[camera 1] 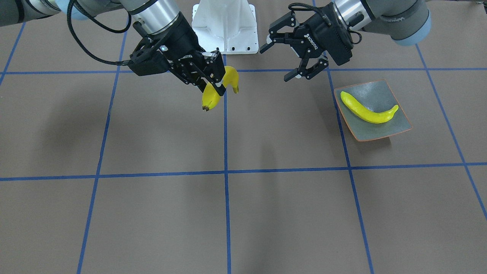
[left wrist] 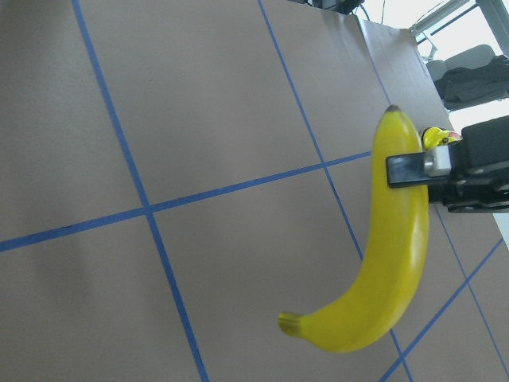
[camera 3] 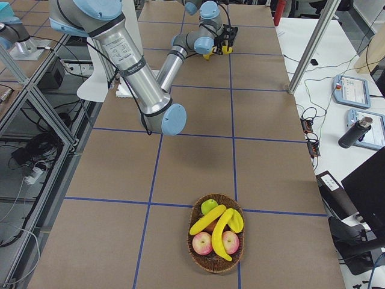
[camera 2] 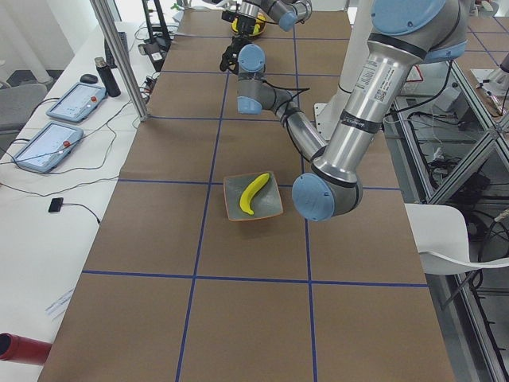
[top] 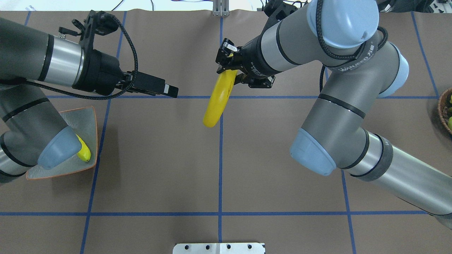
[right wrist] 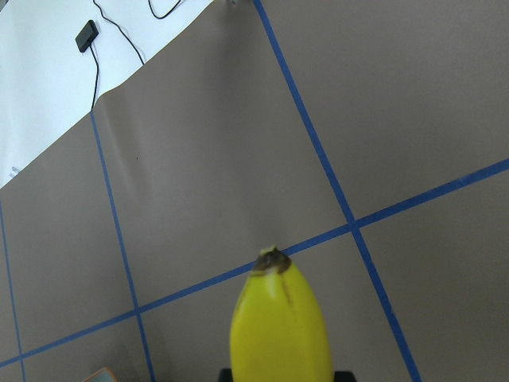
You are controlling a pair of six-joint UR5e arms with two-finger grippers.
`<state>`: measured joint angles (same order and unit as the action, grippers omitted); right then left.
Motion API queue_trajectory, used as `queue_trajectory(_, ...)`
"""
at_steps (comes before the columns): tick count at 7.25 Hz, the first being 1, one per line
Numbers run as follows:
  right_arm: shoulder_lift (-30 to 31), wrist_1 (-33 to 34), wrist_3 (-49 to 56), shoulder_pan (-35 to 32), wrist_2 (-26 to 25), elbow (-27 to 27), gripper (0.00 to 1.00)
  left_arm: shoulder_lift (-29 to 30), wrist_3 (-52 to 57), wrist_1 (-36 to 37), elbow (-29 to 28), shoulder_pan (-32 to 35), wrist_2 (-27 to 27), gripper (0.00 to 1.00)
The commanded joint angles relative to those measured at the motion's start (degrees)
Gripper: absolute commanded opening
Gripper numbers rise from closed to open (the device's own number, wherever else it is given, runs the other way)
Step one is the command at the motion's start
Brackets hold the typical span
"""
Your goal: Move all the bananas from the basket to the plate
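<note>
My right gripper is shut on a yellow banana and holds it in the air over the table's middle line; both also show in the overhead view, the gripper and the banana. My left gripper is open and empty, a short way from that banana, which shows in the right part of its wrist view. The grey-green plate with an orange rim holds one banana. The basket holds two more bananas.
The basket sits at the table's end on my right, with apples and a green fruit in it; its edge shows in the overhead view. The white robot base stands at the near edge. Blue tape lines cross the brown table.
</note>
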<state>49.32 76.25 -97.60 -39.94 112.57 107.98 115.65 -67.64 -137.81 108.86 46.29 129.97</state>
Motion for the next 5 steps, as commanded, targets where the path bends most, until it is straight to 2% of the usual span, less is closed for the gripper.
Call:
queue_trajectory(1, -1.6, -0.2, -0.1, 1.3, -0.1, 0.2, 0.0, 0.4, 0.3, -1.3, -0.1, -2.4, -0.1, 1.0)
queue_trajectory(5, -3.4, -0.4, 1.5, 2.8, 0.1, 0.5, 0.0, 0.4, 0.4, -4.9, -0.1, -4.8, 0.0, 1.0)
